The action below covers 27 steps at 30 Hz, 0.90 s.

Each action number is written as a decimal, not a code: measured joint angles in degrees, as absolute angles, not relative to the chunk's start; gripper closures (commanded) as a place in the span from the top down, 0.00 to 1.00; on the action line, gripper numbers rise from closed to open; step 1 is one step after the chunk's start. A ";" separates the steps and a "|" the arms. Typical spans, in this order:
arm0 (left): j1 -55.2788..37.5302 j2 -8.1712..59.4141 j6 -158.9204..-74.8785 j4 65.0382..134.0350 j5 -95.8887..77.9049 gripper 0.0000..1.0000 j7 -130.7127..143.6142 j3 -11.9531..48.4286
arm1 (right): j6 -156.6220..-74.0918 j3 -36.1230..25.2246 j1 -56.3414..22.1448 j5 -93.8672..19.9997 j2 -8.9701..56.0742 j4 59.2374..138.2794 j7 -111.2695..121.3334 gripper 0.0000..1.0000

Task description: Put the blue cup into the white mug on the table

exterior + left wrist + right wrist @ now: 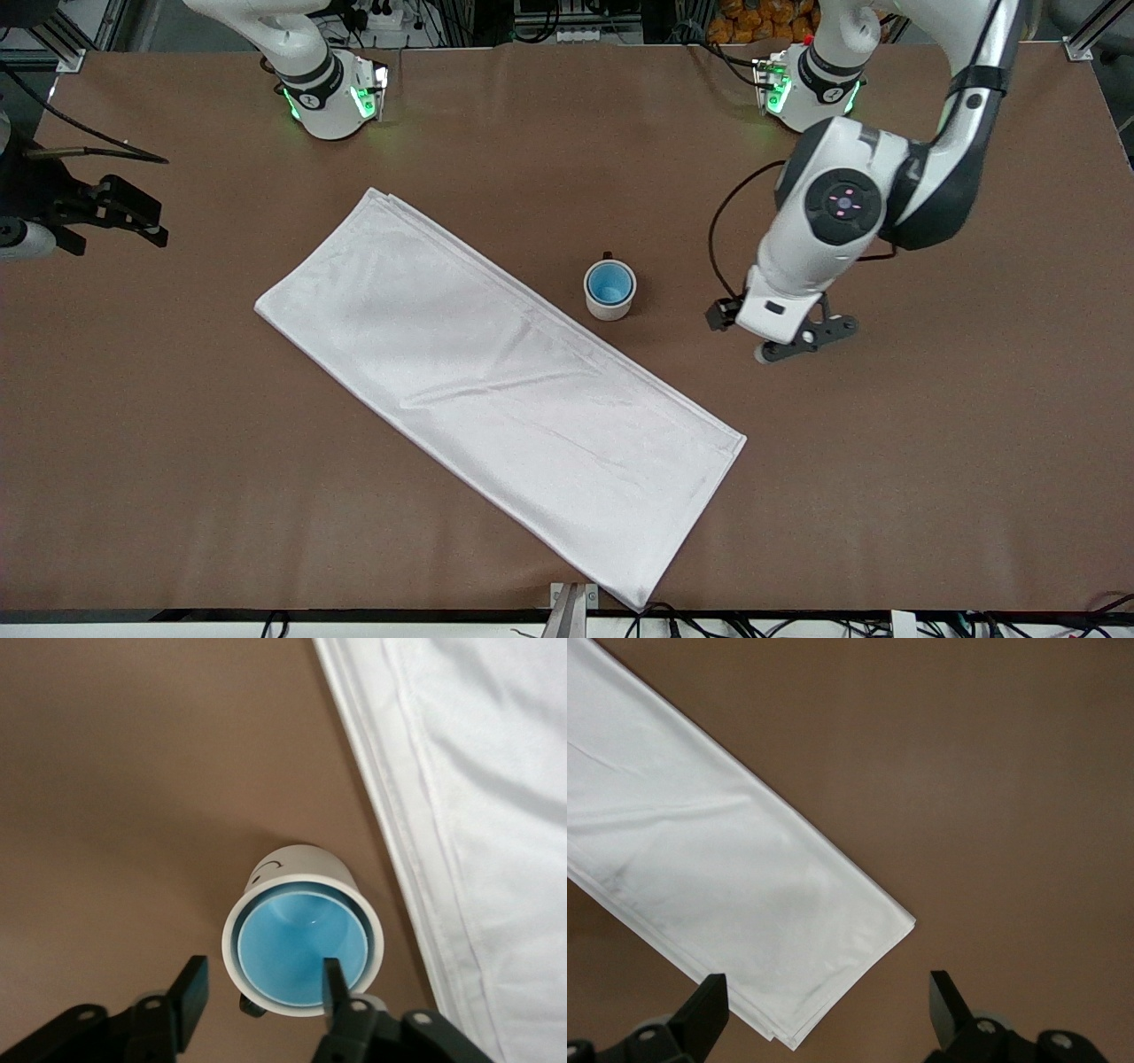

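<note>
Cup (609, 283) sits nested in mug (609, 291), at nine o'clock from my left gripper (802, 341), jaws open, empty; right gripper (824, 1010) open, waiting.

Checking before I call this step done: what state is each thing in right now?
blue cup: upright, nested inside the mug
white mug: upright on the table, beside the cloth
white cloth: folded, flat
left gripper: open, beside the mug, holding nothing
right gripper: open, waiting over a cloth corner

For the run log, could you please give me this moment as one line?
blue cup: inside white mug | left gripper: open, beside mug | right gripper: open, waiting at table edge
</note>
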State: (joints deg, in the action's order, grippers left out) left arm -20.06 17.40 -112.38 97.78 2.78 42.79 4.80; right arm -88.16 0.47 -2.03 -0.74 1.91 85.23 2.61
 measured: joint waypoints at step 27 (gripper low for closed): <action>0.53 14.91 -108.91 92.91 5.64 1.00 14.33 5.75 | -89.68 0.42 -2.02 -0.74 1.36 86.25 2.65 1.00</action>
State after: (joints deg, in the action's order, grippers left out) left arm 0.53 14.91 -108.91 92.91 5.64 14.33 5.75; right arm -89.68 0.42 -2.02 -0.74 1.36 86.25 2.65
